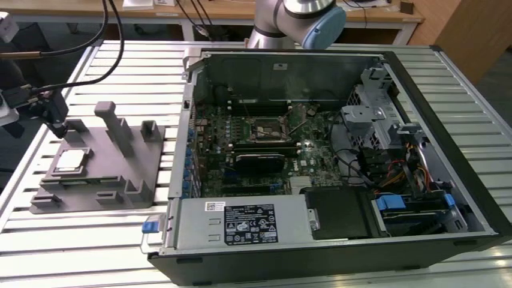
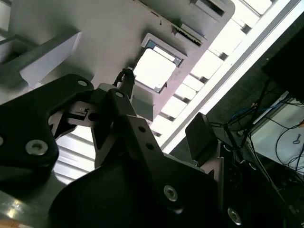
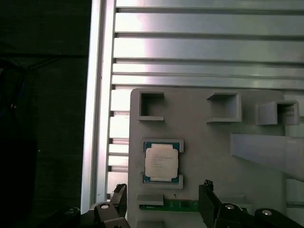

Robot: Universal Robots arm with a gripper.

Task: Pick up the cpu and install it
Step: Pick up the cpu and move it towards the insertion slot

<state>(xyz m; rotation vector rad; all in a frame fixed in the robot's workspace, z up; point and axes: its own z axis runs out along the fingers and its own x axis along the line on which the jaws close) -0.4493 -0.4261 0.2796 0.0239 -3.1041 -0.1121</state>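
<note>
The cpu (image 3: 161, 161) lies flat in its recess on the grey tray (image 3: 213, 156), to the exterior view's left of the computer case (image 1: 460, 141). The gripper (image 3: 162, 191) hovers near it, fingers (image 3: 206, 192) spread, empty. Light, stiff, likely delicate underneath: best pinched by opposite edges

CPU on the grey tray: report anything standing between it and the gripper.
Nothing visible. The small silvery square cpu lies uncovered in the grey plastic tray; the open black gripper hangs over the tray near it.
</note>
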